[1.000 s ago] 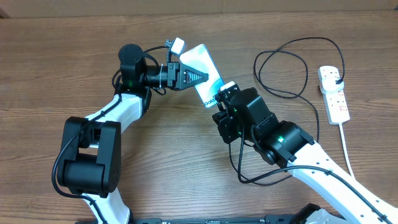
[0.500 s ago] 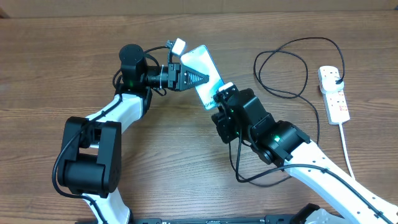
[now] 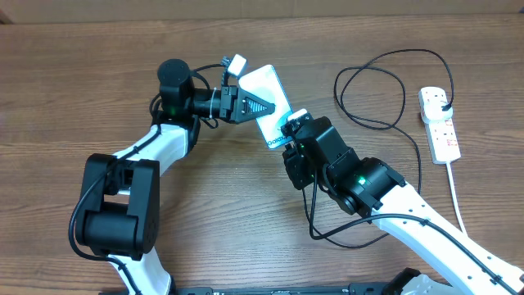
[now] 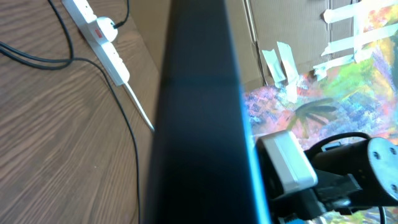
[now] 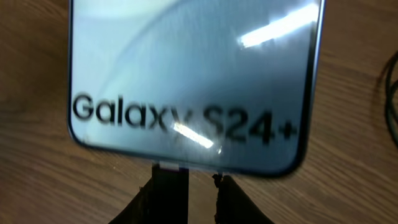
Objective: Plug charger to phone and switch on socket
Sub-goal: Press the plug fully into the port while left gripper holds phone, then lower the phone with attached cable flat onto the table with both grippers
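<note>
Brown wood-grain tabletop [image 3: 65, 82] filled overhead view, planks running left to right. Pale beige cardboard strip [image 3: 327, 6] lined far edge. Left wrist view looked past table: brown cardboard wall [image 4: 261, 25], white tape strips [image 4: 342, 14] stuck on it, bright multicoloured painted sheet [image 4: 348, 81] beside. Lighting was even, no hard shadows.

In the left wrist view the phone [image 4: 193, 124] is filling the middle of the frame as a dark blur, hiding the fingers of the left gripper [image 3: 268, 103]. The power strip [image 4: 99, 37] is running off the upper left edge. In the right wrist view the phone's top is running off the frame and the charger [image 5: 392, 93] is blurring at the right edge. The right gripper [image 5: 196, 180] is showing part open at the phone's bottom edge.
</note>
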Tool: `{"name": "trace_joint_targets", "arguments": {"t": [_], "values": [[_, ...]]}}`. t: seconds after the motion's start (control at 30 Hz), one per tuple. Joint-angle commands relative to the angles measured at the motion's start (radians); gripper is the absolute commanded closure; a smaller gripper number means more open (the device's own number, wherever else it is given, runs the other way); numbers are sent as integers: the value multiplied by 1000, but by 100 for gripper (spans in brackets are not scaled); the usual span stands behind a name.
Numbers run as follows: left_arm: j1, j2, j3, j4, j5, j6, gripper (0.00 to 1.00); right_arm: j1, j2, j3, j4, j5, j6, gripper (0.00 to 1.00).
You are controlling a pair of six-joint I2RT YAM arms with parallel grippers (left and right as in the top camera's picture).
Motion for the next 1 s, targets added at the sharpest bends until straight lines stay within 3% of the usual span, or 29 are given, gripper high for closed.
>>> {"name": "trace_joint_targets", "arguments": {"t": [0.0,0.43,0.77,0.87,0.97], "values": [[43,4,-4,5,55,41,96,-7,0,27,-26,-53,-1,74],[32,4,-4,5,55,40,96,-7,0,27,40,-63,-1,75],[28,4,-4,4,55,40,96,-7,0,27,117,-59,-2,96],[18,4,-5,4,55,40,96,-7,0,35,168,-59,-2,95],[11,4,-4,4,54,18,96,-7,0,43,175,-59,-2,84]]}}
